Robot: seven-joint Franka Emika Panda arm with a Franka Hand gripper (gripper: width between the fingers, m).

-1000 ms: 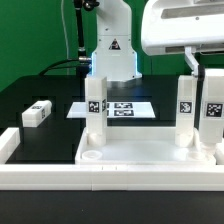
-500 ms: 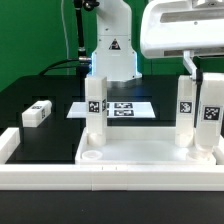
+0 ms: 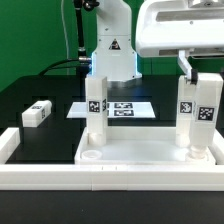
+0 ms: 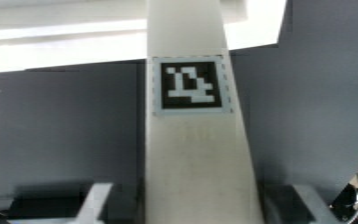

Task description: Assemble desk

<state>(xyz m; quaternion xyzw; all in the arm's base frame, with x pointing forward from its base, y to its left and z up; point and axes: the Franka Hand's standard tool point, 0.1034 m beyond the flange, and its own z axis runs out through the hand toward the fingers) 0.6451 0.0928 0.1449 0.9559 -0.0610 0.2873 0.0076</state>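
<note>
The white desk tabletop (image 3: 140,152) lies flat at the front. One white tagged leg (image 3: 95,108) stands upright at its far corner on the exterior view's left, and another leg (image 3: 186,113) stands upright toward the right. My gripper (image 3: 199,74) hangs from above at the right, shut on the upper part of a third leg (image 3: 207,118), held upright just in front of the right standing leg, its foot down at the tabletop. In the wrist view this held leg (image 4: 194,120) runs up the middle between the fingers (image 4: 98,203) of the gripper (image 4: 197,208). A fourth leg (image 3: 37,113) lies loose on the black table at the left.
The marker board (image 3: 128,108) lies flat behind the tabletop, in front of the robot base (image 3: 113,55). A low white border wall (image 3: 60,178) runs along the front and up the left side. A round socket (image 3: 92,157) shows in the tabletop's near left corner.
The gripper and the leg it holds have shifted toward the exterior view's left and a little lower, closer to the right standing leg. Nothing else moved.
</note>
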